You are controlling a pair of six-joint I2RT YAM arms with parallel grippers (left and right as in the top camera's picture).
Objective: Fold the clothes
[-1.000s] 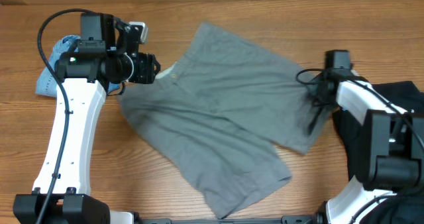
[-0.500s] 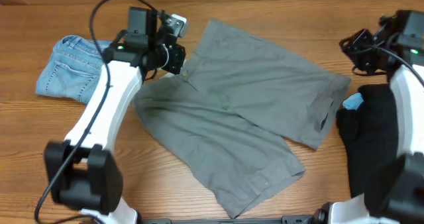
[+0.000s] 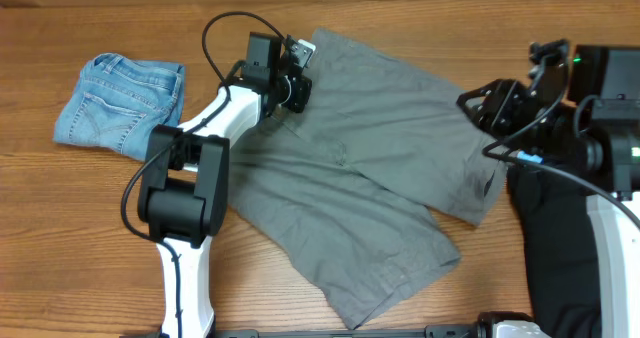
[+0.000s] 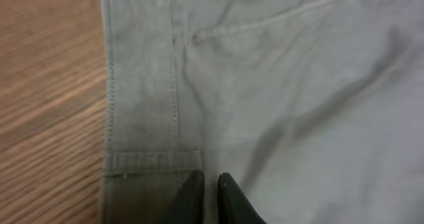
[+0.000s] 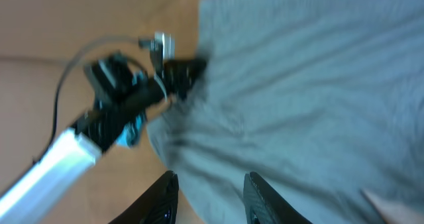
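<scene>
At the middle of the surface, grey shorts are spread flat. The waistband is met by the left hand, fingers pressed nearly together; the right hand is held spread above the opposite side.

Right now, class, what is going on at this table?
Two robot arms are working on plain grey cloth shorts spread out on the wooden table. The left gripper, fingers almost together, is at the waistband; the right gripper, open and empty, hovers over the opposite edge. No fold is made yet. Small light-blue denim shorts lie to the left, a black garment to the right.
</scene>
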